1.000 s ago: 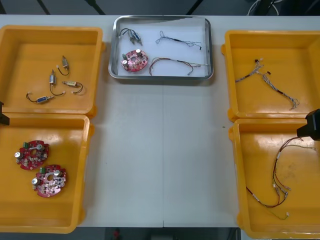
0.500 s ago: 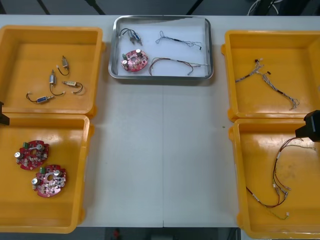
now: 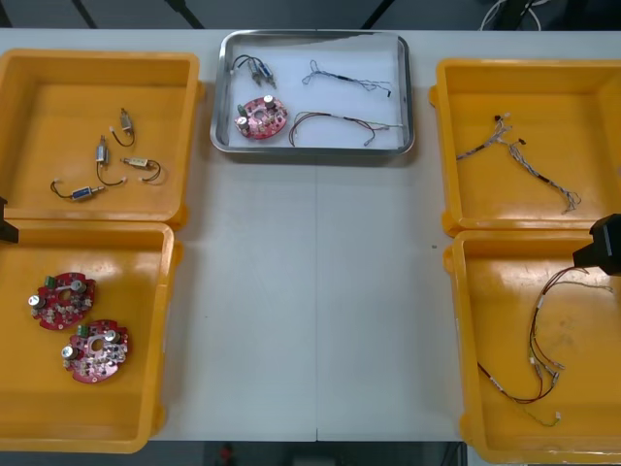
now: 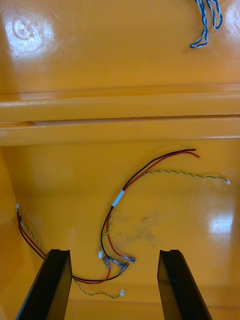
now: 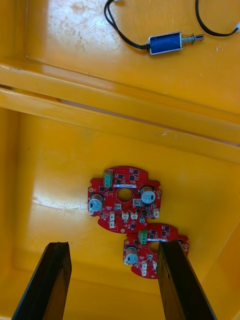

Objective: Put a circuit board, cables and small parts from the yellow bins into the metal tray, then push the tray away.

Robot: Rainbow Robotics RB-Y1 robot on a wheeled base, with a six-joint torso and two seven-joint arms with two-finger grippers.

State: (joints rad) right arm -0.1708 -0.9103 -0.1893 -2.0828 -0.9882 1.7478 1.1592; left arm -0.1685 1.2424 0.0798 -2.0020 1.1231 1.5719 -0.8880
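Left claw (image 5: pixel 114 245): fingers apart, nothing between them. It hangs over the near-left yellow bin (image 3: pixel 126 408), which sits left of the metal tray (image 3: pixel 312 153) and closer to the robot. You've got two round red circuit boards in that bin, just beside each other: first board (image 5: pixel 125 200) lies beyond the fingertips, second board (image 5: pixel 150 250) is partly hidden by one finger (image 5: pixel 175 270).

Right claw (image 4: pixel 114 252): fingers also apart and empty. It's over the near-right yellow bin (image 3: pixel 505 291), right of the tray and closer to the robot. A red, black and yellow cable bundle (image 4: pixel 145 175) lies on that bin's floor, its connector ends between the fingers.

The tray stands at the far middle of the tabletop (image 3: pixel 310 291), white inside. In it: one red circuit board (image 3: pixel 261 116), two small metal parts (image 3: pixel 254 68) with black leads on the far side of it, a thin bluish cable (image 3: pixel 344 78) and a red and yellow cable (image 3: pixel 340 124).

The far-left yellow bin (image 3: pixel 58 97), just left of the tray, holds four small metal parts with black leads (image 3: pixel 102 160). The far-right yellow bin (image 3: pixel 543 97), just right of the tray, holds twisted blue and white cables (image 3: pixel 524 155).
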